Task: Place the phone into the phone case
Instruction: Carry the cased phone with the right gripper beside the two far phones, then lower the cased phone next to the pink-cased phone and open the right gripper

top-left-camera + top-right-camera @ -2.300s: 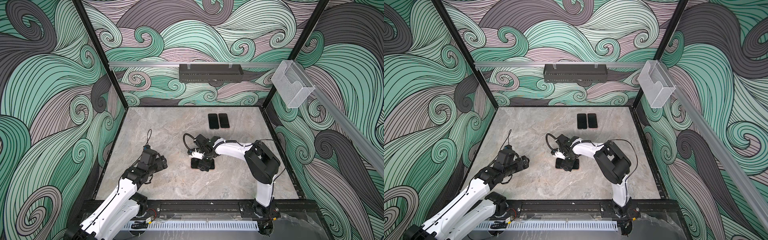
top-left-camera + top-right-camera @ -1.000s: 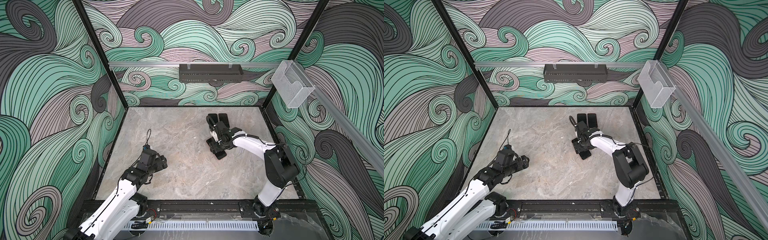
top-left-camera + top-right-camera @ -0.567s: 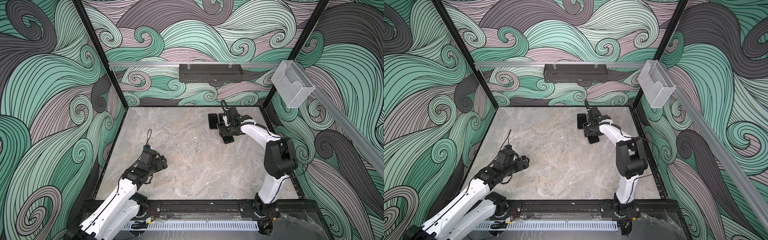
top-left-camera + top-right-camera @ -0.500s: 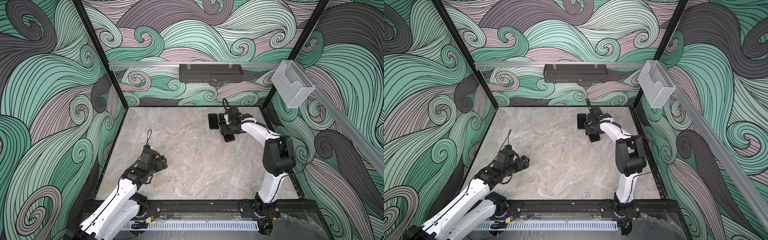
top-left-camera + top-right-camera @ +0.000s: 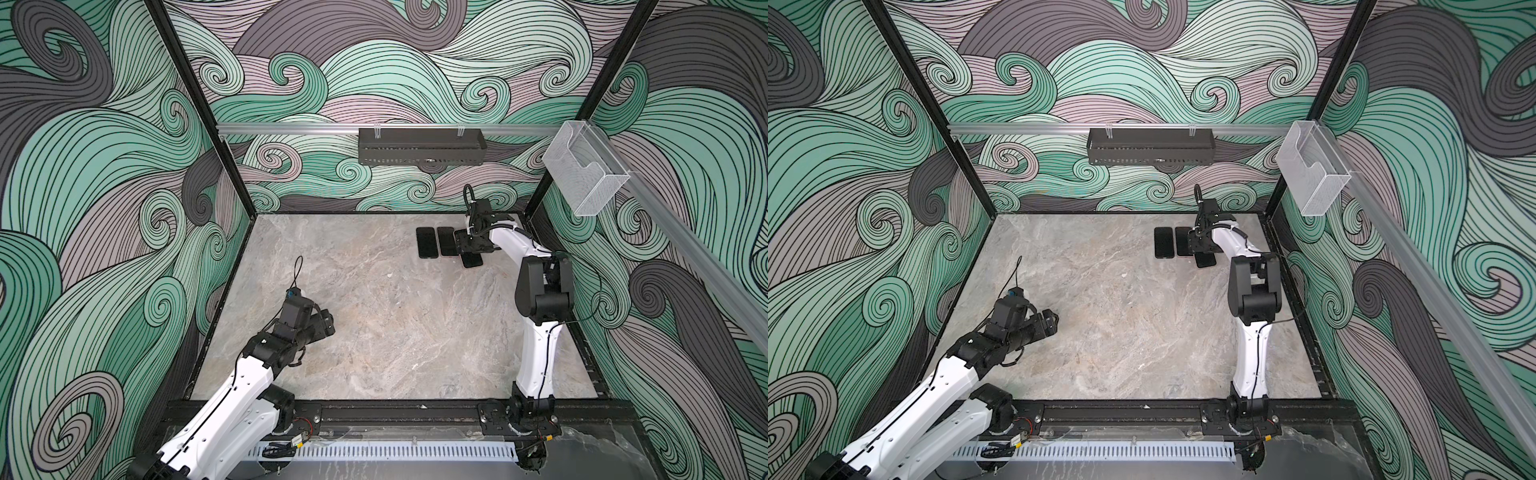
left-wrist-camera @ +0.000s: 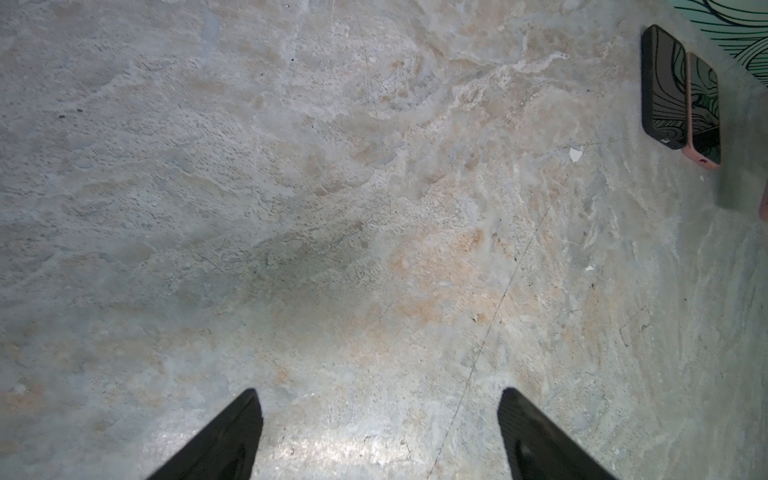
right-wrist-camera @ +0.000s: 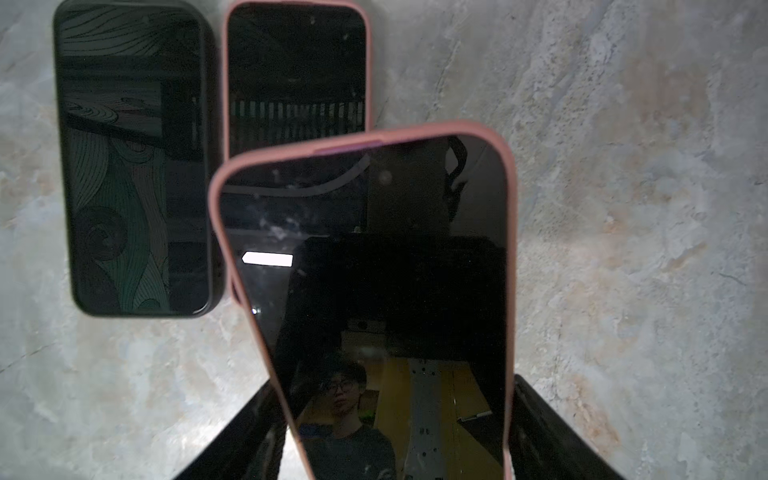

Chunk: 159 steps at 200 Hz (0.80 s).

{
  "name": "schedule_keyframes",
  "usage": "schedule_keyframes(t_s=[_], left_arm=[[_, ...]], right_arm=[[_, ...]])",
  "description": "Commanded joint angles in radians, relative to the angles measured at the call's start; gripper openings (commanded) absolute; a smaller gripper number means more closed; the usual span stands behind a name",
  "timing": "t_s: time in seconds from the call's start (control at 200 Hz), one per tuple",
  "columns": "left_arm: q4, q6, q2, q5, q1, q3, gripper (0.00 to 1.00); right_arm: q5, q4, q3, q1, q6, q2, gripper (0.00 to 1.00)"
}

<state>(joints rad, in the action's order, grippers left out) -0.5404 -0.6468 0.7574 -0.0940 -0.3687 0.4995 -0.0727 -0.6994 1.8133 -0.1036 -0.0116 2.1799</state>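
The phone (image 7: 374, 257) sits screen-up inside a pink case (image 7: 415, 136). The rim runs unbroken along every edge you can see in the right wrist view, so I judge the fitting itself complete. Your right gripper (image 7: 399, 436) grips the cased phone across its width near one end, jaws held apart by that width. In a top view the phone hangs at about 1 o'clock on the table (image 5: 374, 332), at 4 o'clock from a pink-cased phone (image 5: 446, 247), which lies just beside a black-cased phone (image 5: 427, 248). Whether the held phone touches the table cannot be told. Remaining, in my judgement: set it down flat by those two and let go. Your left gripper (image 6: 379, 395) stands wide and empty above bare table at about 8 o'clock, taking no part.
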Motion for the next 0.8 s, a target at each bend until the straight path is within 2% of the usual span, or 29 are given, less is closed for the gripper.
schedule_keyframes(t_s=[0.0, 0.275, 0.546, 0.791], left_arm=[[-0.049, 0.018, -0.005, -0.006, 0.01, 0.053, 0.91], [-0.081, 0.03, -0.033, -0.01, 0.011, 0.075, 0.91], [-0.078, 0.042, -0.018, -0.005, 0.01, 0.083, 0.91], [-0.079, 0.053, 0.001, -0.005, 0.011, 0.102, 0.91]], right_arm=[[-0.014, -0.002, 0.061, 0.02, 0.029, 0.03, 0.31], [0.03, -0.004, 0.205, 0.055, 0.019, 0.15, 0.31], [0.044, -0.078, 0.389, 0.064, 0.023, 0.277, 0.32], [0.055, -0.102, 0.439, 0.067, 0.016, 0.329, 0.35]])
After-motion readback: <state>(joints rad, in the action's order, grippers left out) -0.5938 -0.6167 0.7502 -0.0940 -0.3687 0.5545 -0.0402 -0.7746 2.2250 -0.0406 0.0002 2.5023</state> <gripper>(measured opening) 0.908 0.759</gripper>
